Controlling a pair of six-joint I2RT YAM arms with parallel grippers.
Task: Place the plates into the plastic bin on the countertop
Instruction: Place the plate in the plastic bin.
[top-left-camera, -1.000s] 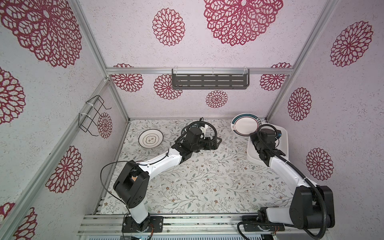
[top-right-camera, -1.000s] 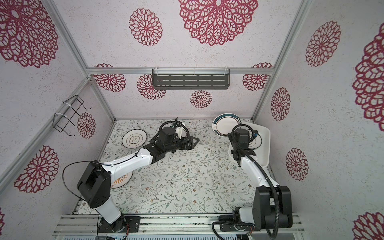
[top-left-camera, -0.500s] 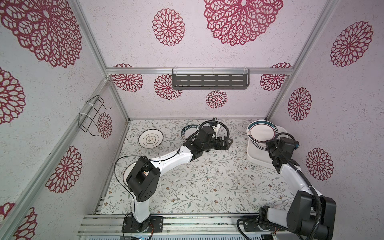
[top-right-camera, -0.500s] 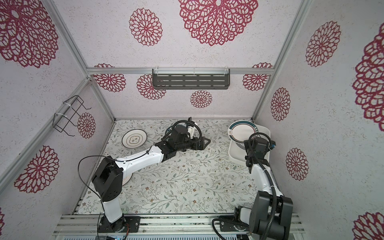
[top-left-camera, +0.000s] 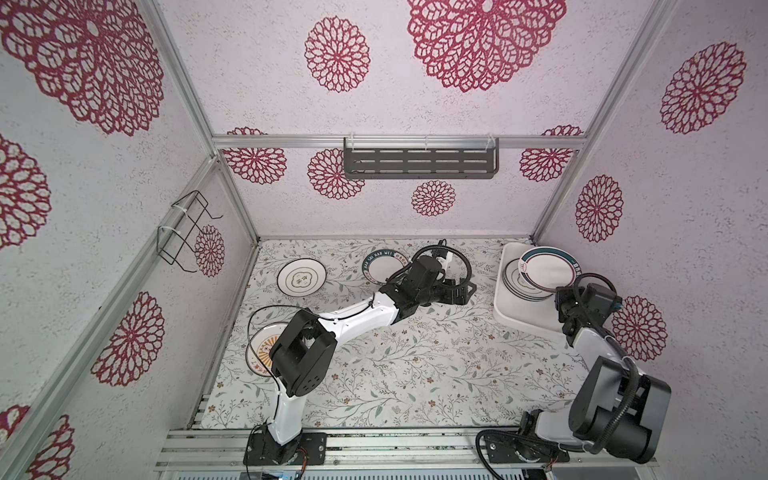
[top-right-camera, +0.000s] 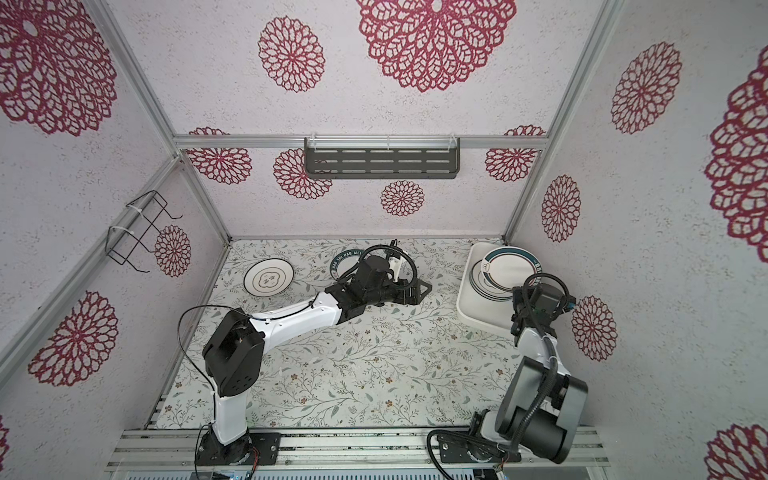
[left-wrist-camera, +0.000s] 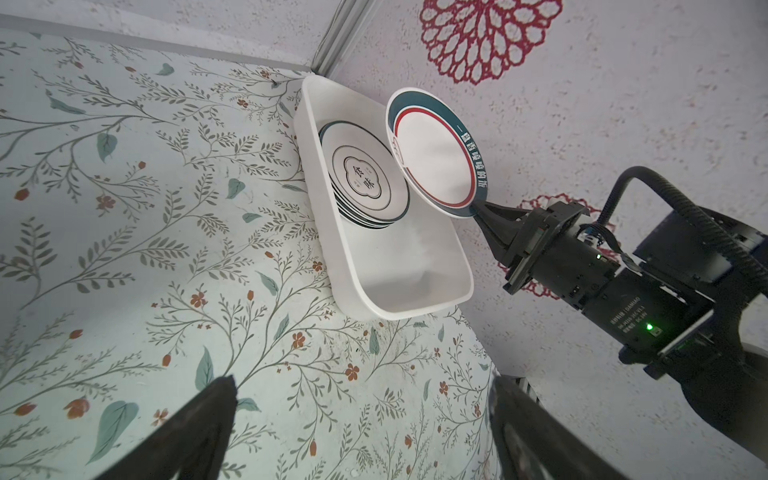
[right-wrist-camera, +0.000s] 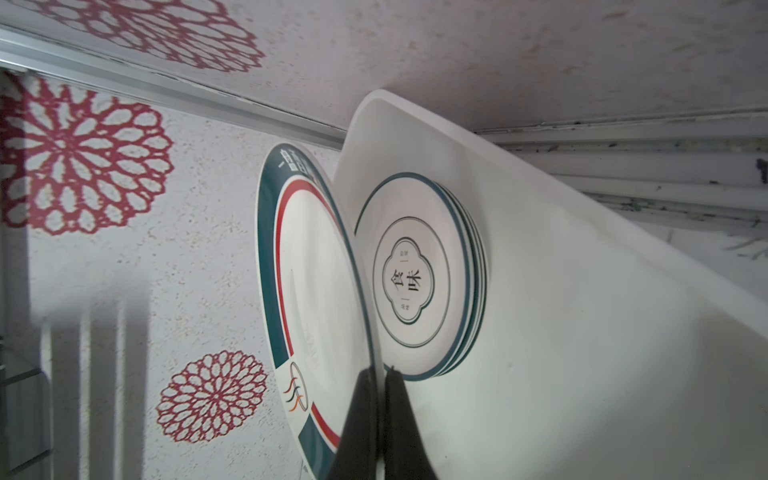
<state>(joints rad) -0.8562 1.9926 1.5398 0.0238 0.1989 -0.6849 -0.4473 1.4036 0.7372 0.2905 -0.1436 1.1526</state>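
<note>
My right gripper (right-wrist-camera: 380, 372) is shut on the rim of a teal-rimmed plate (right-wrist-camera: 316, 270), which hangs tilted over a stack of plates (right-wrist-camera: 415, 274) in the far end of the white plastic bin (right-wrist-camera: 582, 311). In both top views the held plate (top-left-camera: 548, 270) (top-right-camera: 509, 268) is above the bin (top-left-camera: 515, 320). My left gripper (left-wrist-camera: 361, 380) is open and holds nothing, above the countertop (top-left-camera: 415, 365) left of the bin. On the countertop lie a teal-rimmed plate (top-left-camera: 380, 266), a dark-ringed plate (top-left-camera: 301, 277) and an orange sunburst plate (top-left-camera: 259, 349) partly hidden by my left arm.
The bin stands against the right wall at the back right corner, and its near half (left-wrist-camera: 399, 270) holds nothing. A dark grey slotted shelf (top-left-camera: 419, 162) hangs on the back wall. A black wire rack (top-left-camera: 187, 232) hangs on the left wall.
My right arm has carried the teal-rimmed plate rightward, from beside the bin's back left to above the stack inside. My left arm has stretched right, uncovering the teal-rimmed plate on the countertop.
</note>
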